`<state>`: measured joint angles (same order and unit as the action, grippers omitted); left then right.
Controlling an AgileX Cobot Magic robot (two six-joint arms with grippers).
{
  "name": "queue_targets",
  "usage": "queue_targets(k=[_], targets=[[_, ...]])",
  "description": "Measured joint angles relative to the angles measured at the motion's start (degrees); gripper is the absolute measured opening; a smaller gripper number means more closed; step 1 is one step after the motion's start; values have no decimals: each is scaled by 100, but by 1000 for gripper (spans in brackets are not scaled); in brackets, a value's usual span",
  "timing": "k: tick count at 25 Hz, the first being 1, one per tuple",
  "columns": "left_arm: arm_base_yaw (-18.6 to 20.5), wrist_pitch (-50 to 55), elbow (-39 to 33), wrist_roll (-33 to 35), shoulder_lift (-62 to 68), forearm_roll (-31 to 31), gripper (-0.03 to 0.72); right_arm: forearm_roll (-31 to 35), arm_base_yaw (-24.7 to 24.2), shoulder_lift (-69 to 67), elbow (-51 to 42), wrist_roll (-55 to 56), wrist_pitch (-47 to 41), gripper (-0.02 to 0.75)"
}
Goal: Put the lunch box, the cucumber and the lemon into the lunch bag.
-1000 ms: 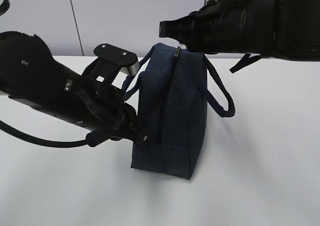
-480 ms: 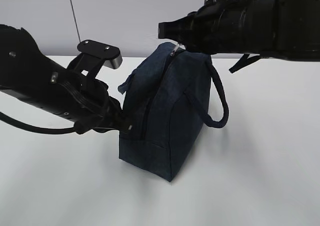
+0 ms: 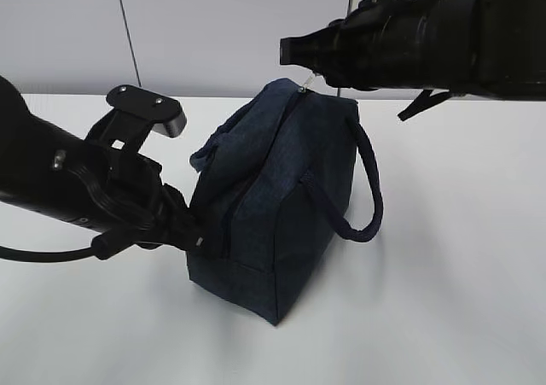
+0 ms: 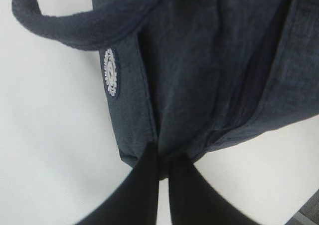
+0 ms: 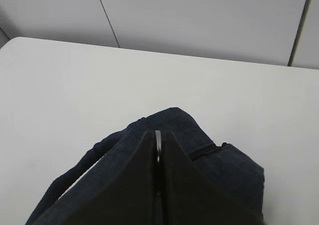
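The dark navy lunch bag (image 3: 286, 189) stands tilted on the white table, its top held up. My right gripper (image 3: 290, 52) is shut on the metal ring pull (image 3: 304, 83) of the zipper at the bag's top; the ring shows between the fingers in the right wrist view (image 5: 158, 144). My left gripper (image 3: 201, 241) is shut on the fabric at the bag's lower left end, seen in the left wrist view (image 4: 162, 154) below the white emblem (image 4: 110, 78). The lunch box, the cucumber and the lemon are out of view.
A loop handle (image 3: 367, 189) hangs off the bag's right side, another (image 4: 65, 33) off its left. The white table (image 3: 444, 300) runs back to a grey panelled wall (image 3: 213, 26). Both black arms reach over the table's middle.
My left gripper has pulled the bag's lower end to the left, so the bag leans more. My right gripper stays at the top on the ring pull, shifted slightly right.
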<state>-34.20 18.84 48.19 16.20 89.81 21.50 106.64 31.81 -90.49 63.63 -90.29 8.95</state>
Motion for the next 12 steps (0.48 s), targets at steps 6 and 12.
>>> queue_targets(k=[6,12], targets=[[0,176,-10,-10,-126,-6,-6,0,-118,0,12,0,-22,0],[2,394,-10,-10,-257,-15,-6,0,-182,-130,34,-42,-22,0]])
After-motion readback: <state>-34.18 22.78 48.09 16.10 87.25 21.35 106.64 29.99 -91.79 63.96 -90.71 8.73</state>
